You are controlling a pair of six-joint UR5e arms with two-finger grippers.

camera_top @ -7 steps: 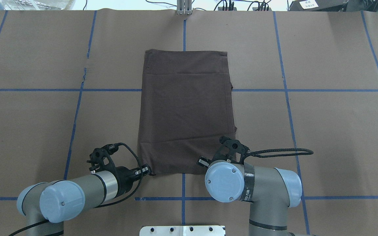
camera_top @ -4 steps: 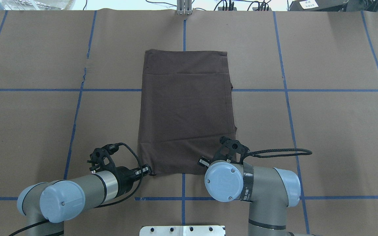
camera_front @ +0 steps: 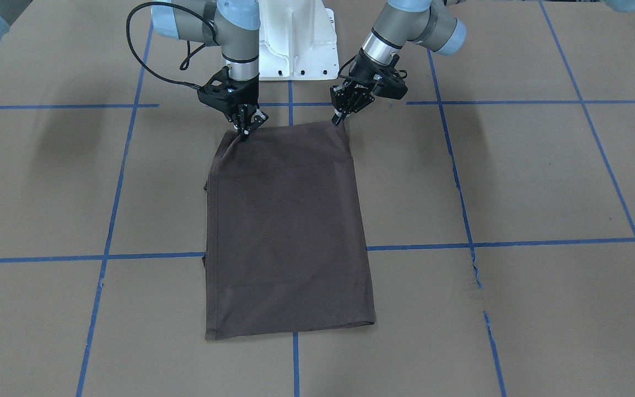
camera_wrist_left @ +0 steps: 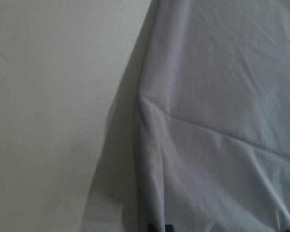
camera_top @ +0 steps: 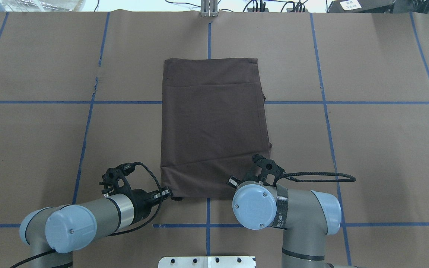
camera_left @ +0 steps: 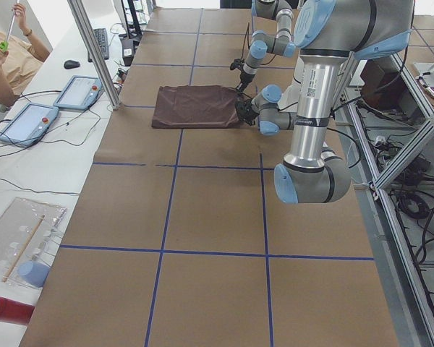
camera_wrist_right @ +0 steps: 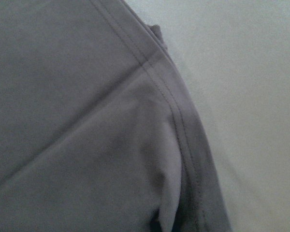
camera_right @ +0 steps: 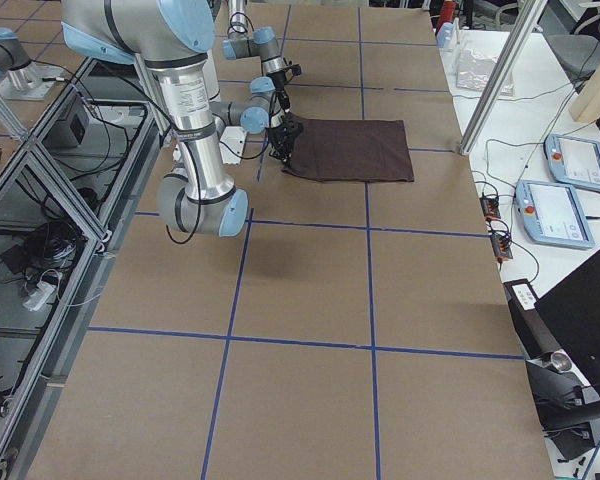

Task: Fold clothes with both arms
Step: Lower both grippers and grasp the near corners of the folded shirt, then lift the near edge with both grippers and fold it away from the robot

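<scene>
I see the shirt [camera_front: 287, 231] folded into a long dark brown rectangle in the middle of the table [camera_front: 516, 182], one short edge toward the robot. My left gripper [camera_front: 339, 118] has its fingers pinched together on one near corner of the shirt. My right gripper [camera_front: 245, 132] is pinched on the other near corner, where the cloth puckers up toward the fingertips. In both wrist views the held edge stands slightly off the table, with a shadow under it. The rest lies flat across a blue tape line [camera_front: 516, 242]
</scene>
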